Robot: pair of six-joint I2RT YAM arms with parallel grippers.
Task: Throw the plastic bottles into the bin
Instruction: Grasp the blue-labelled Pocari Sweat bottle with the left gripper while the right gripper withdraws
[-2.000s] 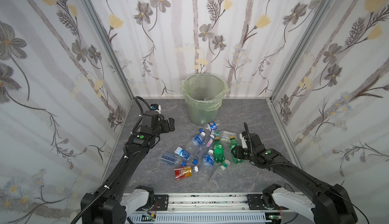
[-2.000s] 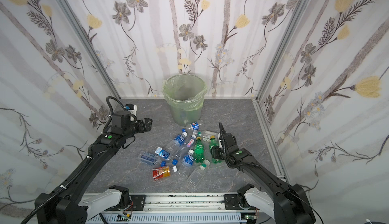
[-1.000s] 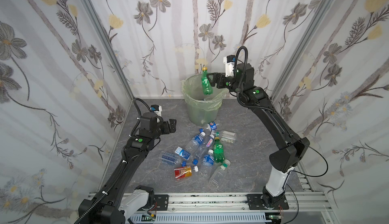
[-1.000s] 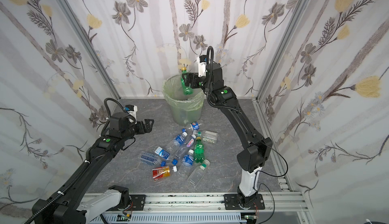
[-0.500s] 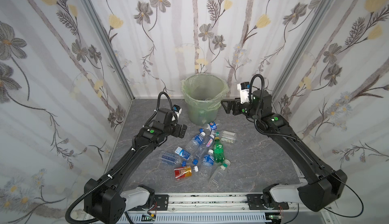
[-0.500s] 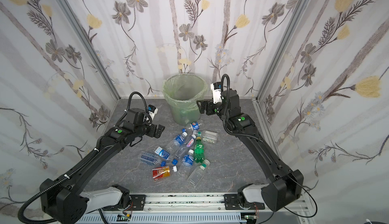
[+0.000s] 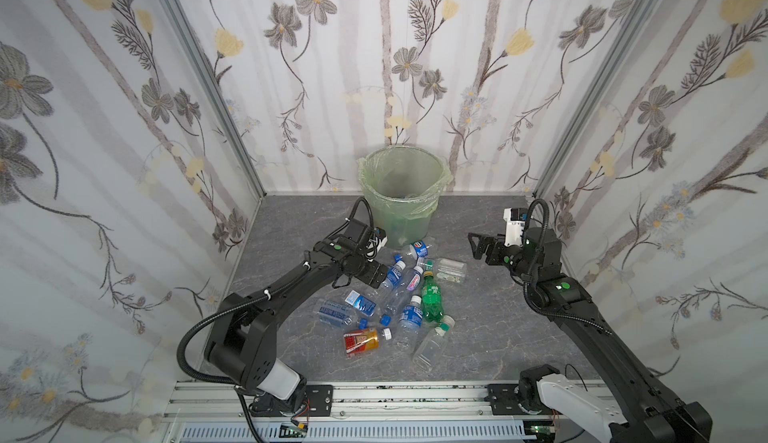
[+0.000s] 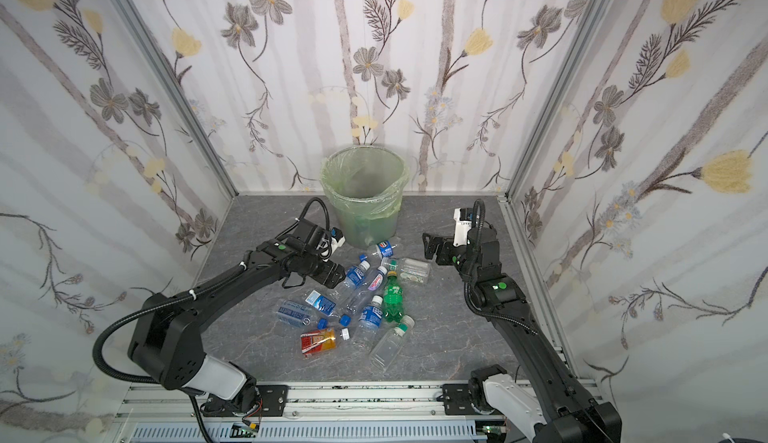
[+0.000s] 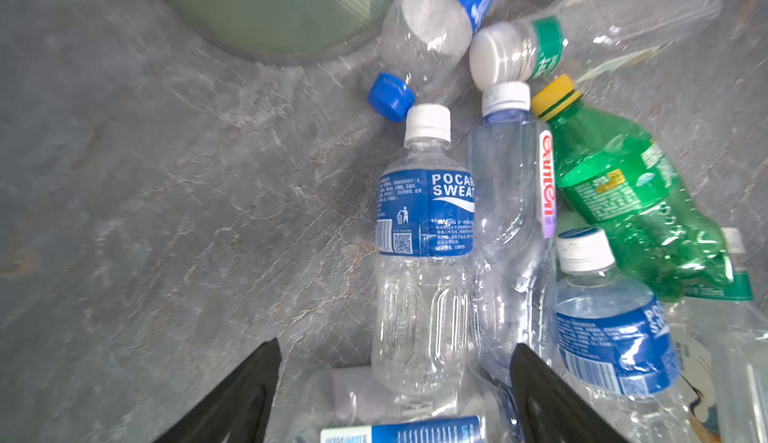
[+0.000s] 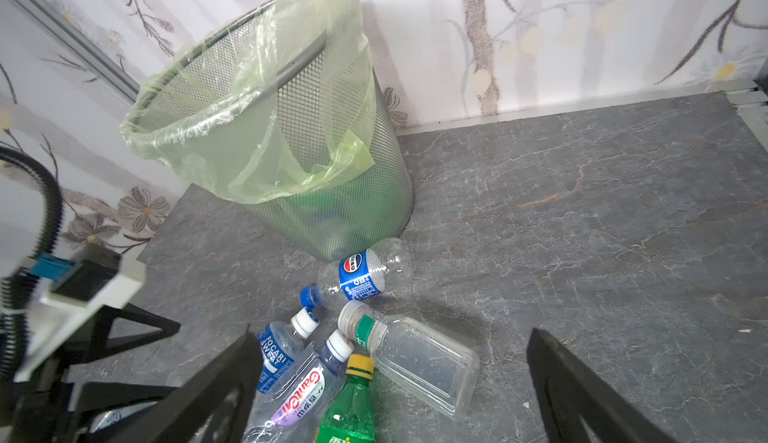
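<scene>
Several plastic bottles (image 7: 399, 299) lie in a heap on the grey floor in front of the bin (image 7: 399, 212), which stands at the back wall with a green liner over its rim. My left gripper (image 7: 376, 275) is low over the heap's left side. In the left wrist view it (image 9: 395, 378) is open, its fingers (image 9: 253, 387) either side of the lower end of a blue-labelled clear bottle (image 9: 424, 233), with gaps on both sides. My right gripper (image 7: 478, 246) hangs open and empty to the right of the bin, above the floor (image 10: 390, 378).
In the heap lie a green bottle with a yellow cap (image 7: 432, 301), a bottle with an orange-red label (image 7: 360, 341) and a flat clear bottle (image 7: 451, 271). A blue-labelled bottle (image 10: 361, 274) rests against the bin's foot. Flowered walls (image 7: 124, 150) close in three sides.
The right gripper held a green bottle over the bin, let it go, then drew back down to the right, empty. The left gripper swung right and came down over the blue-labelled bottle.
</scene>
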